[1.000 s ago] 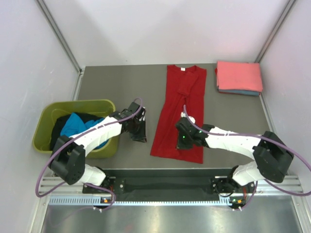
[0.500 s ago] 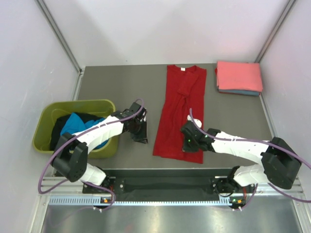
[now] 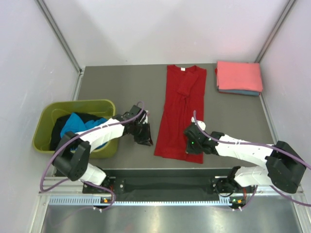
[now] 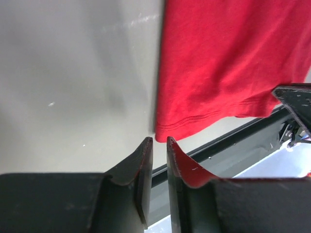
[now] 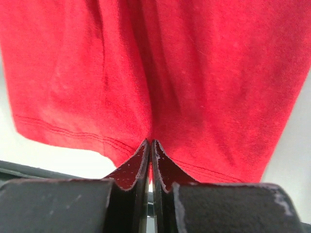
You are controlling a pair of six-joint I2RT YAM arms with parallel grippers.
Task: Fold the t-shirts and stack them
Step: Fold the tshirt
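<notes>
A bright red t-shirt [image 3: 182,102] lies folded lengthwise down the middle of the table, collar at the far end. My right gripper [image 3: 193,150] rests on its near hem; in the right wrist view the gripper [image 5: 150,141] is shut, tips touching the red cloth [image 5: 194,73] just above the hem stitching. My left gripper [image 3: 146,140] is on bare table just left of the shirt's near left corner; in the left wrist view the gripper [image 4: 159,141] stands nearly shut with a narrow gap, empty, the red hem [image 4: 218,63] ahead of it.
A folded salmon-pink t-shirt [image 3: 239,75] lies on a blue one [image 3: 240,92] at the far right corner. An olive-green tub [image 3: 48,114] at the left holds turquoise [image 3: 77,124] and black [image 3: 58,128] shirts. The table's near edge rail [image 3: 165,170] runs close below both grippers.
My right gripper slid right along the red shirt's near hem. My left gripper moved right, closer to the shirt's near left corner, which shifted slightly right.
</notes>
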